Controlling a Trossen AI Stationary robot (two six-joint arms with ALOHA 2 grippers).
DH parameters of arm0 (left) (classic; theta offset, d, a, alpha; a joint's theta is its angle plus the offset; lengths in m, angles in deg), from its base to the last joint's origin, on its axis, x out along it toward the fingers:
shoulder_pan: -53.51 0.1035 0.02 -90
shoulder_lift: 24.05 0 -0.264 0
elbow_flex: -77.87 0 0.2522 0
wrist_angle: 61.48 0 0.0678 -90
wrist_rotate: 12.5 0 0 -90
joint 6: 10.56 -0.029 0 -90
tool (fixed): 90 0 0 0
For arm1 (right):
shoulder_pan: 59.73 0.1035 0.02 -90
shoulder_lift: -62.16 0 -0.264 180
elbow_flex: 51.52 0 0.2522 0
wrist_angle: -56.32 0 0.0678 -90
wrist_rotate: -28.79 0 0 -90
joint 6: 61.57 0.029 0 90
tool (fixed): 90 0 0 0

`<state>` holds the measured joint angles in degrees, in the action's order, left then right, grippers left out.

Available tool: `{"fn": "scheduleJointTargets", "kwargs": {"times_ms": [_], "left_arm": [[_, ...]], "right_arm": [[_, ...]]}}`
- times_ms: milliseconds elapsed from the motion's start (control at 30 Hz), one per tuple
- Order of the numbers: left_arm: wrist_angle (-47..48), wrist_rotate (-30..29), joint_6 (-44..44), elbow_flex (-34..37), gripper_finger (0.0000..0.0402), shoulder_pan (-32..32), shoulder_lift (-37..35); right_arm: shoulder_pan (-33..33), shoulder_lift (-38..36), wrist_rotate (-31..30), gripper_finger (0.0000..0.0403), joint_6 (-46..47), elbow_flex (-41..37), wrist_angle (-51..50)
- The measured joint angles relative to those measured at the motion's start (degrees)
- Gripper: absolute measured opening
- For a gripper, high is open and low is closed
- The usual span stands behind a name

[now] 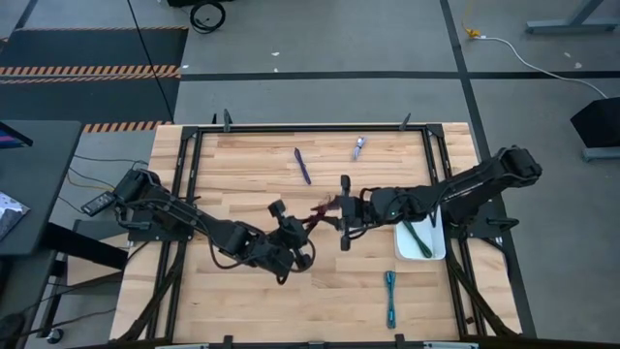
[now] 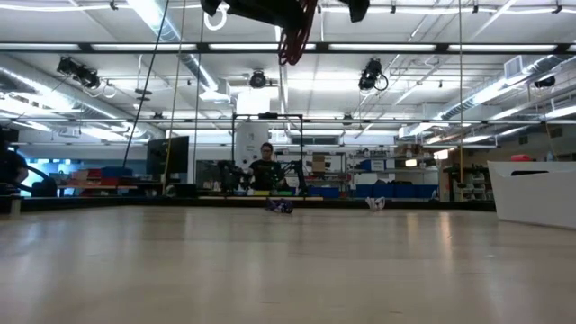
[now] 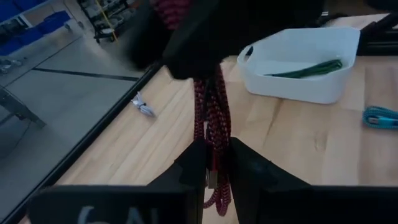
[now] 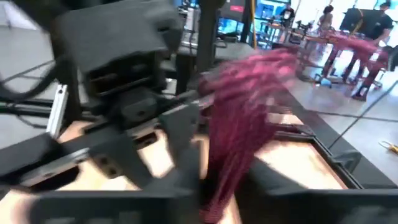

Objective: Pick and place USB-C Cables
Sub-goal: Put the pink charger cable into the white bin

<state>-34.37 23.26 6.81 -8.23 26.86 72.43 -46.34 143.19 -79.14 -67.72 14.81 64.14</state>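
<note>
A maroon red USB-C cable point(image 1: 318, 215) hangs in the air between my two grippers, above the table's middle. My left gripper point(image 3: 214, 158) is shut on its lower part. My right gripper point(image 1: 331, 210) comes from the right and is closed around its upper part. A green cable point(image 1: 418, 237) lies in the white tray point(image 1: 438, 254) at the right. On the bare wood lie a teal cable point(image 1: 390, 297) near the front, a dark purple cable point(image 1: 302, 165) and a silvery lilac cable point(image 1: 359, 147) at the back. My left gripper pinches the bundled maroon strands point(image 3: 216, 146) between its two fingers, which lie across the bundle. The bundle is lifted clear of the table and runs on past the fingertips toward my right gripper. A short looped end point(image 3: 217, 200) hangs below the fingers. My right gripper is closed on the maroon bundle's other part point(image 4: 219, 186), coming level from the table's right side. Blur hides the exact place of contact. The cable point(image 4: 249, 93) stands clear of the table and fans up past the fingers.
The white tray stands at the table's right, under my right arm. A black metal frame point(image 1: 310, 127) borders the tabletop. Bare wood lies at the front centre and front left.
</note>
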Motion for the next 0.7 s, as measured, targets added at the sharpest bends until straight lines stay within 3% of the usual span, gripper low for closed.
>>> {"fn": "scheduleJointTargets", "kwargs": {"times_ms": [67, 333, 600, 700], "left_arm": [[0.0, 0.1, 0.0, 0.0, 0.0057, 0.0, 0.0], [0.9, -1.7, -1.5, 0.0, 0.0074, 0.0, 0.1], [0.8, -4.2, -8.1, 0.0, 0.0185, -0.2, 0.1], [1.6, -7.1, -12.4, 0.0, 0.0229, -0.1, 0.1]], "right_arm": [[0.6, -0.4, -0.2, 0.0023, -1.7, 0.0, -0.6], [0.9, -0.6, -5.3, 0.002, -2.8, 0.1, -5.7], [2.4, -0.8, -18.0, 0.0019, -2.9, 0.0, -15.7], [2.9, -2.3, -21.4, 0.0019, 2.4, 0.0, -24.2]]}}
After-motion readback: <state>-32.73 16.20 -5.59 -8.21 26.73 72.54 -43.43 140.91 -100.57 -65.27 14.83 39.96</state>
